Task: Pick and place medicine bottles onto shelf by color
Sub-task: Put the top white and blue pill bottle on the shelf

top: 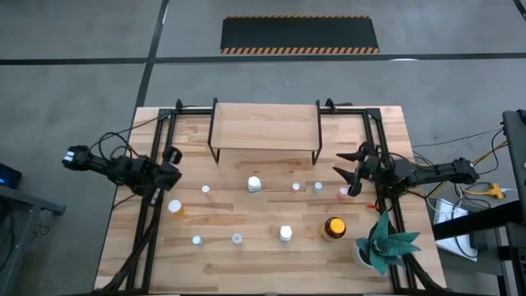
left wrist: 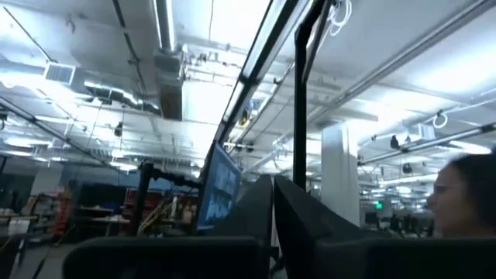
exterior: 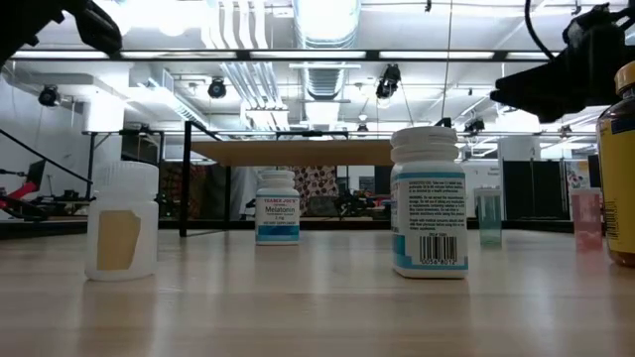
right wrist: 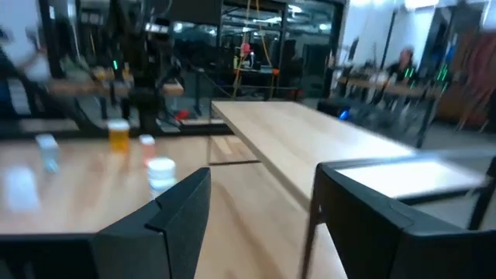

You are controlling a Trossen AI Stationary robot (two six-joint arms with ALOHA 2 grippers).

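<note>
The shelf [top: 265,127] is a low light-wood board on black legs at the table's far middle, with nothing on it; it also shows in the right wrist view [right wrist: 310,143]. Several small bottles stand on the tabletop in front of it. Among them are a white one [top: 255,183], another white one [top: 285,233], an amber one with a yellow label [top: 334,228], an orange-tinted one [top: 175,206] and a white-capped reddish-pink vial [top: 343,193]. My right gripper [top: 343,173] hangs open and empty above the table, right of the shelf. My left gripper [top: 170,167] is shut and empty at the table's left side, tipped upward.
A green spiky plant [top: 385,242] stands at the near right, beside the amber bottle. Black frame rails [top: 152,205] run along both sides of the table. A person [left wrist: 465,194] shows in the room beyond.
</note>
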